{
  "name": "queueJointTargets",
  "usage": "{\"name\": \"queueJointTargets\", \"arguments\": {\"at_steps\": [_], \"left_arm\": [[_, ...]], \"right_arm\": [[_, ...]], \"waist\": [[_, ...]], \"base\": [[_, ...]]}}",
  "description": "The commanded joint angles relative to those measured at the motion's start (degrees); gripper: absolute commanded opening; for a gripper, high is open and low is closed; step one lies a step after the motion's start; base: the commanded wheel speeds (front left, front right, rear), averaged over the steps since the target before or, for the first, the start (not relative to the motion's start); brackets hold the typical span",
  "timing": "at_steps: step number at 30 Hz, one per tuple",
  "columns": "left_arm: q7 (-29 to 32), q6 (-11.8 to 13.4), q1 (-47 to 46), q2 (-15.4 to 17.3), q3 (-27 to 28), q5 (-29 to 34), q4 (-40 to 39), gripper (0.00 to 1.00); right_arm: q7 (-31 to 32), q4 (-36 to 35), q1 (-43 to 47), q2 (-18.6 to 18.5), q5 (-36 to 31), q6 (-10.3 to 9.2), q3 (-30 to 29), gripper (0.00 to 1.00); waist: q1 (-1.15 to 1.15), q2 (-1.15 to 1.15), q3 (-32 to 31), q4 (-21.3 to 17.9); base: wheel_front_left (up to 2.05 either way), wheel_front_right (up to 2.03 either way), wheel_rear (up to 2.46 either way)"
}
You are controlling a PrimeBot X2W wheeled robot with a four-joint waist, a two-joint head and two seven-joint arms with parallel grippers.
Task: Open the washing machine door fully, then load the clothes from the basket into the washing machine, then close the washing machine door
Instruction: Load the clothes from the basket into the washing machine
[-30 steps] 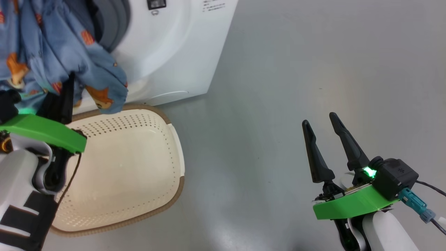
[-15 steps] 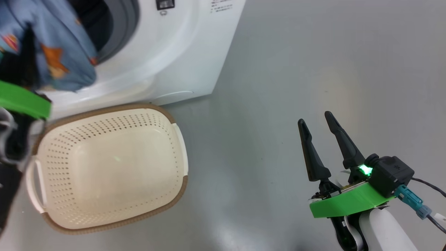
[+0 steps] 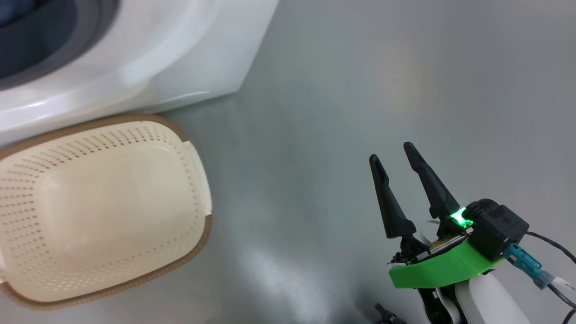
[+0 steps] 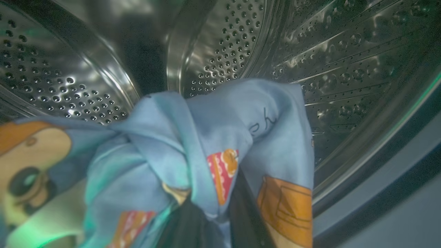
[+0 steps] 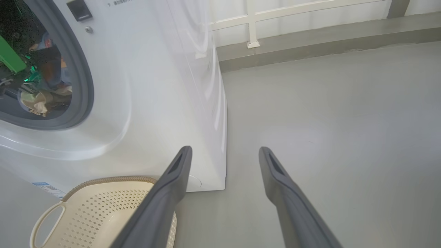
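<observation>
The washing machine (image 3: 135,58) stands at the upper left of the head view, its grey gasket (image 5: 82,69) ringing the open mouth. Its door is out of view. Inside the perforated steel drum (image 4: 224,44), the light blue clothes (image 4: 206,144) hang bunched around my left gripper (image 4: 217,206), which is shut on them; fabric hides most of its dark fingers (image 4: 246,210). Through the mouth, the right wrist view shows the clothes (image 5: 51,69) inside. The cream basket (image 3: 198,243) sits on the floor before the machine with nothing in it. My right gripper (image 3: 390,151) hovers open over bare floor, right of the basket.
Grey floor (image 3: 360,81) stretches right of the machine. A low kerb with a white railing (image 5: 251,24) runs along the back. A small blue label (image 5: 44,186) marks the machine's lower front. A cable with a teal plug (image 3: 526,265) trails from my right wrist.
My left gripper has carried the clothes up from above the basket into the drum and left the head view. The head camera shifted, sliding machine and basket leftward. The right gripper stays open.
</observation>
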Motion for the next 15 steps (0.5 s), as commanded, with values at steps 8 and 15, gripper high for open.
{"name": "queueJointTargets", "arguments": {"at_steps": [8, 15], "left_arm": [[-3.7, 0.0, -7.9, 4.1, 1.3, 3.3, -4.6, 0.0], [-3.8, 0.0, -5.2, 3.9, 5.6, 5.0, -3.7, 0.0]], "right_arm": [[-0.4, -2.3, 1.7, -0.4, 1.2, 0.32, 2.6, 1.0], [-0.4, -2.0, 1.1, -0.4, 1.6, 0.32, 2.9, 1.0]], "waist": [[0.0, 0.0, 3.5, -3.1], [0.0, 0.0, 4.0, -2.6]], "base": [[0.0, 0.0, 0.0], [0.0, 0.0, 0.0]]}}
